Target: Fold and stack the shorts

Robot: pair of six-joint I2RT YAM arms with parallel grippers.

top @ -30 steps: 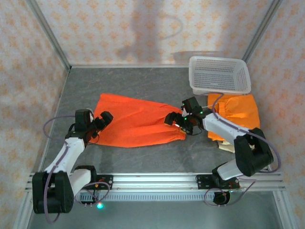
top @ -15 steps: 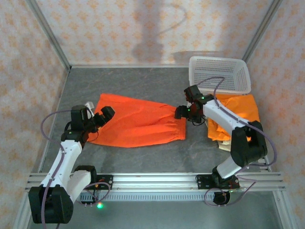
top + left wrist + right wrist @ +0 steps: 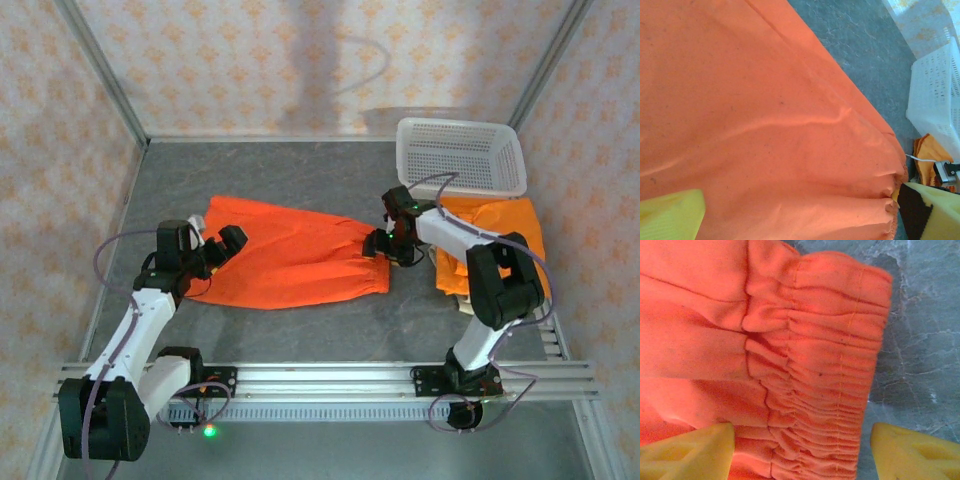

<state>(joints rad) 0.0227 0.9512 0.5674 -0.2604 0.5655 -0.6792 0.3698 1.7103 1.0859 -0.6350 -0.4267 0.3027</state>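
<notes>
The grey tabletop (image 3: 300,175) lies under both arms. The biggest thing on it is a pair of bright orange shorts (image 3: 290,260), spread flat between the two end effectors. The leg hems are under the left one and the gathered elastic waistband is under the right one.

Beyond the right end effector and to its outer side, a white perforated basket (image 3: 460,158) sits tilted at the far edge of the tabletop. Its near rim touches a folded pile of orange shorts (image 3: 505,230). That pile lies just outboard of the right end effector, and a pale beige edge (image 3: 475,305) shows under its near corner.

The left end effector (image 3: 215,240) is released, with its yellow fingers (image 3: 670,215) spread wide. It hangs over the hem end of the spread shorts. Its wrist view shows smooth orange cloth running away from it towards the bunched waistband, with the basket (image 3: 937,95) far ahead.

The right end effector (image 3: 385,245) is also released and grips nothing. Its jaws straddle the waistband (image 3: 830,365). One yellow finger (image 3: 687,452) is over the cloth on the leg side, and the other (image 3: 915,452) is over bare tabletop (image 3: 920,340) just past the waistband's edge. A gap is visible between that finger and the cloth. The waistband is ruched into tight folds directly below this end effector.
</notes>
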